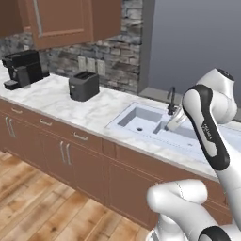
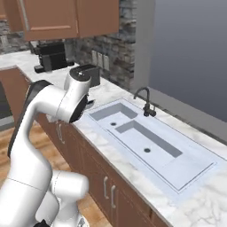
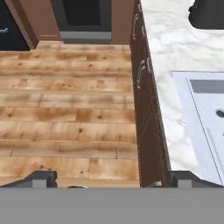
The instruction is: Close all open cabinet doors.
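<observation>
Upper cabinet door [image 1: 59, 21] ajar above coffee machine [image 1: 23, 68].

Arm folded high, pincer [image 3: 111, 177] pointing down, fingertips wide apart.

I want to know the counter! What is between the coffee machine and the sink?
The dark toaster stands on the marble counter between the black coffee machine and the sink. The left base view shows it best.
</observation>
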